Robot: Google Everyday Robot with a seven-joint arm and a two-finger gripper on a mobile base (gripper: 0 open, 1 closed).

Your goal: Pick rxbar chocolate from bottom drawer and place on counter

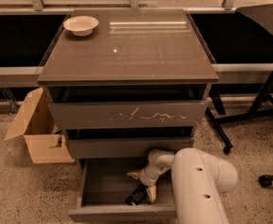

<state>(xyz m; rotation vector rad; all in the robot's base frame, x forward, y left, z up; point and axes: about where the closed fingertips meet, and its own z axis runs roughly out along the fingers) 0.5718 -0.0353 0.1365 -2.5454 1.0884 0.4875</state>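
Note:
The bottom drawer is pulled open below the two upper drawers. The rxbar chocolate, a small black bar, lies tilted on the drawer floor near the front right. My gripper reaches down into the drawer on a white arm. Its two pale fingers are spread, one finger to the upper left of the bar and the other just right of it. It hovers right over the bar's upper end and does not hold it. The counter is the glossy top of the cabinet.
A white bowl sits at the counter's back left corner. An open cardboard box stands on the floor left of the cabinet. Black chair or stand legs are to the right. My arm's bulky white body covers the drawer's right front.

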